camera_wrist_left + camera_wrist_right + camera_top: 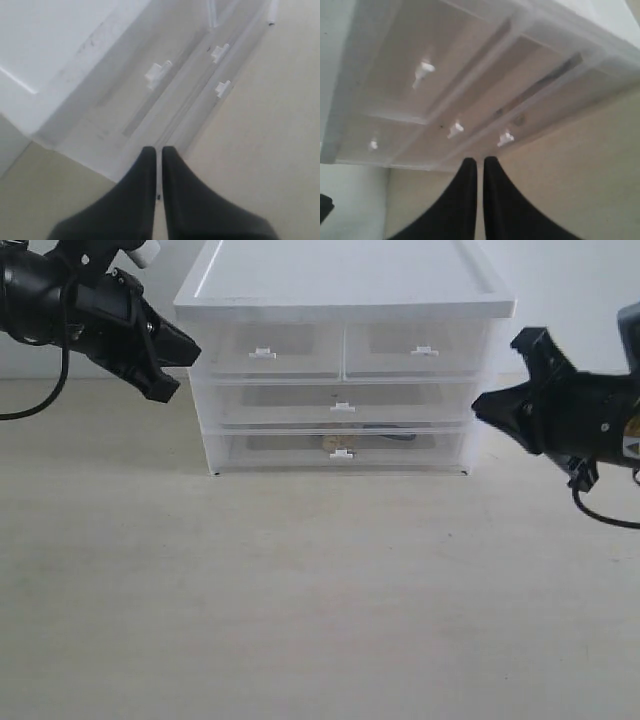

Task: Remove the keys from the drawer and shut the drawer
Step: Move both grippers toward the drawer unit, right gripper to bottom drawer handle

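Task unstarted: the keys [337, 443] lie in the shut drawer [270, 450] at the far edge of the tabletop [320, 620]; left end effector [157, 152] and right end effector [480, 162] hover pressed together, empty.

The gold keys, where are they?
In the exterior view's centre, the gold keys lie inside the shut lowest translucent white drawer, behind its small white tab handle.

cabinet [345, 285] white | drawer [260, 450] translucent white | keys [336, 443] gold | table [300, 600] plain beige | wall [580, 290] white | jaws black
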`<state>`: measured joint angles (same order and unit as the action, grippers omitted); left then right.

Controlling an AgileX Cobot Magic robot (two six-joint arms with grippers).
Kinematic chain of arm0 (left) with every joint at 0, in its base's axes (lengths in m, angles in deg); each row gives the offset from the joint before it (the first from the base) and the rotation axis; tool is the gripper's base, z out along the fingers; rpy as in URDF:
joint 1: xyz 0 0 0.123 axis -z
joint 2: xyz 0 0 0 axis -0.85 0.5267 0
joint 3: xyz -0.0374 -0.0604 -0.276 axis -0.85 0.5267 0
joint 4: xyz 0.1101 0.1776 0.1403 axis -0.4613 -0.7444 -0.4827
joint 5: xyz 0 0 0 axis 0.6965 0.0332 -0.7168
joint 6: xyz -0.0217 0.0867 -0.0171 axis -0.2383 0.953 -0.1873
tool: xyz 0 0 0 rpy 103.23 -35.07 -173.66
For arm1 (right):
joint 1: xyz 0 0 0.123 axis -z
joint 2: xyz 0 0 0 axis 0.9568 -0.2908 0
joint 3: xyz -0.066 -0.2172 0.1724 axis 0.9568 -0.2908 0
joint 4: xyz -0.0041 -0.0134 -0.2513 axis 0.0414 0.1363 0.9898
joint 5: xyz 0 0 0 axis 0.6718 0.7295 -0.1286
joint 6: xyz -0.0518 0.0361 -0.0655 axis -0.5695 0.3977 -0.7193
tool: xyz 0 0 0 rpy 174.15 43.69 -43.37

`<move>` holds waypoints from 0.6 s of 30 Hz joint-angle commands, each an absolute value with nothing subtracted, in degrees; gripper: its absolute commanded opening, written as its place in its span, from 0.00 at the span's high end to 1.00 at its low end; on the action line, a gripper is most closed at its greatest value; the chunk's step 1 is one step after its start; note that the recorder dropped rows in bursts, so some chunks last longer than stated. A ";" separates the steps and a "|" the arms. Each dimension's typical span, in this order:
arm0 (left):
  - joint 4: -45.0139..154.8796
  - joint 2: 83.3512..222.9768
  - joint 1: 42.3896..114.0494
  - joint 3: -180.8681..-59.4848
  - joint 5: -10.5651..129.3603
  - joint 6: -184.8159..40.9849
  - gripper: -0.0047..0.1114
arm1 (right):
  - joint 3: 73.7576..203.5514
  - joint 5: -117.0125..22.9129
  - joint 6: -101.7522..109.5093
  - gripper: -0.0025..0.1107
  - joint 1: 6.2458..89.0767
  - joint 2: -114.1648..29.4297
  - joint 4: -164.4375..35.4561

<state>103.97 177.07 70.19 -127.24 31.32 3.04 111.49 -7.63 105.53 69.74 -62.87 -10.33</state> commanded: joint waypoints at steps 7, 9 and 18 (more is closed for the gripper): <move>103.97 177.68 77.99 -127.62 43.27 10.03 0.92 | 116.13 13.75 101.67 0.98 67.69 -78.64 -9.30; 103.55 178.57 78.74 -127.85 44.42 10.72 0.92 | 117.90 14.05 101.43 0.98 66.07 -81.33 -9.30; 102.22 181.73 78.87 -127.88 47.46 12.26 0.92 | 126.04 12.43 104.55 0.98 60.49 -91.42 -10.21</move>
